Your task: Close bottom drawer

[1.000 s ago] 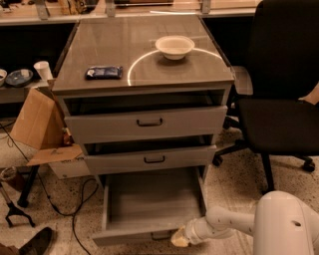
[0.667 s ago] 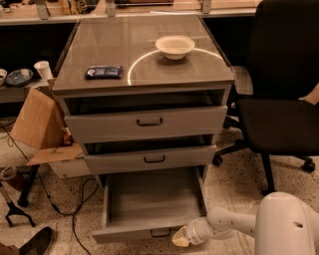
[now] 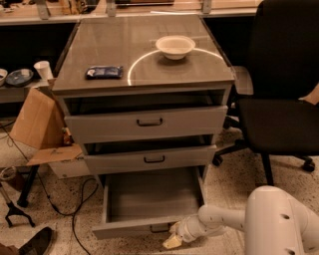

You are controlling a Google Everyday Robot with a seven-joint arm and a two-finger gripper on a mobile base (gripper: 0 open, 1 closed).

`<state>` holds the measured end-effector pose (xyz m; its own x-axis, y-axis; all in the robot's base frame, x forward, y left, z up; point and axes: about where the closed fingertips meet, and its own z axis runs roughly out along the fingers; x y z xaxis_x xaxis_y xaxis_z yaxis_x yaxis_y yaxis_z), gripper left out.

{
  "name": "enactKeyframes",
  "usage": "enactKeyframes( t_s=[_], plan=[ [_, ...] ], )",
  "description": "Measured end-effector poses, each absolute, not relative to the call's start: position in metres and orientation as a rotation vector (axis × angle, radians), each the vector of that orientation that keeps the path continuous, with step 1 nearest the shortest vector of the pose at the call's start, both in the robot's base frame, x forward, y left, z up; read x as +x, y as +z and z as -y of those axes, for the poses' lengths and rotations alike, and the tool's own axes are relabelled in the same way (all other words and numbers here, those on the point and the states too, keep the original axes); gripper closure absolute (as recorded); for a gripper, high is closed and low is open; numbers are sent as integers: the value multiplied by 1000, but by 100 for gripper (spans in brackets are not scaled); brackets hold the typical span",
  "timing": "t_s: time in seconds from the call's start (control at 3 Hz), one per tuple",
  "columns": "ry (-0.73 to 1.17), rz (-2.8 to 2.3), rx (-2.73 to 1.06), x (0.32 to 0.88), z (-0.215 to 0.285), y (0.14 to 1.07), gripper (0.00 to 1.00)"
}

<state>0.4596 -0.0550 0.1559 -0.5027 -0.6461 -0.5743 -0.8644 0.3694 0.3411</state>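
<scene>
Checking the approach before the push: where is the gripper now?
The gripper sits at the bottom of the camera view, just in front of the open bottom drawer, slightly right of its handle.

Office-like lab: swivel chair (image 3: 279, 119), bench (image 3: 149, 7) behind, loose cable (image 3: 75, 209) on floor, cardboard box (image 3: 35, 119); pincer (image 3: 172, 241) low at bottom drawer (image 3: 134, 230) front.

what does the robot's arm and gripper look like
The arm is smooth, glossy white: a slim rounded tube growing from a bulky domed shell with a few small dark dots. A ringed white wrist leads to the gripper, a pale cream-yellow tip at the front of the bottom drawer. No cables show.
</scene>
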Motion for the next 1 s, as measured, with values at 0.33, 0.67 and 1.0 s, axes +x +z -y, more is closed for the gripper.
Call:
enactKeyframes(
  t_s=[0.33,0.67,1.0],
  plan=[
    [877,-2298,-1322,468,31,152,0],
    [877,-2298,-1322,466,32,152,0],
    [865,-2310,-1320,482,-8,145,0]
  ],
)
